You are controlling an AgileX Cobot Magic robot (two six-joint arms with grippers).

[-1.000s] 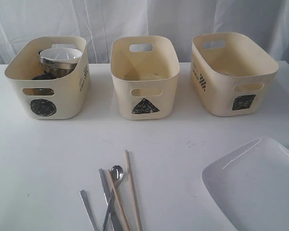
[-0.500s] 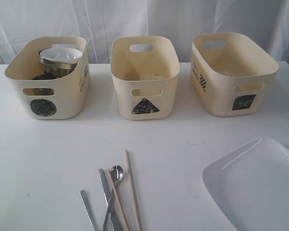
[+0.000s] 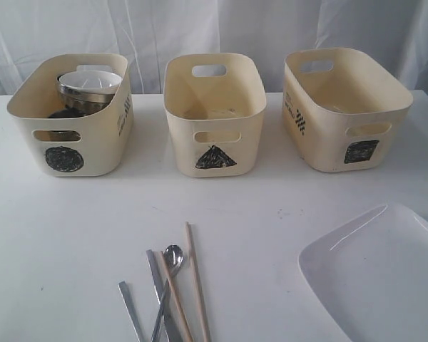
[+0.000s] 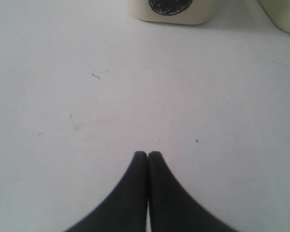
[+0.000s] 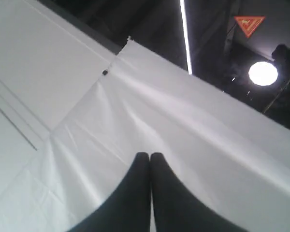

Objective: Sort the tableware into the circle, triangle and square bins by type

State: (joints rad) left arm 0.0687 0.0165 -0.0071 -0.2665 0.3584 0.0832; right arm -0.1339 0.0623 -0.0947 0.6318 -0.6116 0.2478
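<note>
Three cream tubs stand in a row at the back: the circle bin (image 3: 71, 117) on the left, the triangle bin (image 3: 214, 117) in the middle, the square bin (image 3: 346, 107) on the right. A white bowl nested in a steel bowl (image 3: 89, 87) sits in the circle bin. Wooden chopsticks (image 3: 196, 278), a steel spoon (image 3: 172, 258) and flat steel cutlery (image 3: 132, 310) lie at the table's front. The large white plate (image 3: 381, 278) lies at the front right. My left gripper (image 4: 148, 153) is shut and empty over bare table, the circle bin (image 4: 170, 10) ahead. My right gripper (image 5: 150, 155) is shut, pointing up at a white curtain.
A white curtain (image 3: 214, 28) hangs behind the tubs. The white table (image 3: 57, 235) runs wide between the tubs and the cutlery. Neither arm shows in the exterior view. A ceiling lamp (image 5: 263, 73) glares in the right wrist view.
</note>
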